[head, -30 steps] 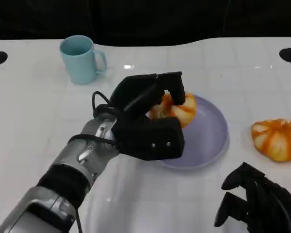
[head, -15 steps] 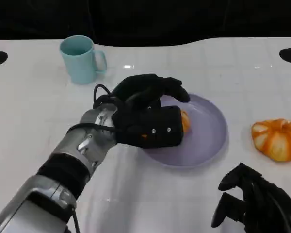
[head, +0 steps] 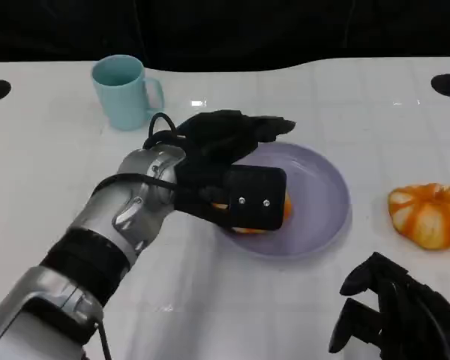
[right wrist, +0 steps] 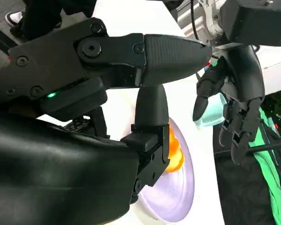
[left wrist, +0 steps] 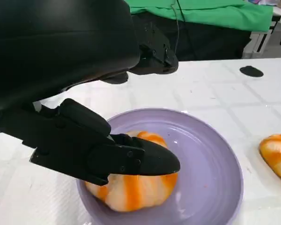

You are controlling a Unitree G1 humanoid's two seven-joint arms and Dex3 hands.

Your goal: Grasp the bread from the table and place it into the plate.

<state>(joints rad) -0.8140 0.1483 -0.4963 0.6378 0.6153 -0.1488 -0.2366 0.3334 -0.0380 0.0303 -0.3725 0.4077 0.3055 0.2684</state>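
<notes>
The bread [left wrist: 133, 197] sits in the plate [head: 322, 217], on its left part. The left hand [head: 232, 176] is over it, fingers [left wrist: 131, 159] resting on top; it's opening to let go. The right hand [head: 394, 315] sits low at the near edge, fingers curled on nothing.

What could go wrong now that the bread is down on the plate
The bread sits near the plate's edge on the arm's side, with the left hand's thumb across its top; lifting away carelessly might drag it over the rim. The mug stands near the left forearm, so a wide pull-back could knock it.
</notes>
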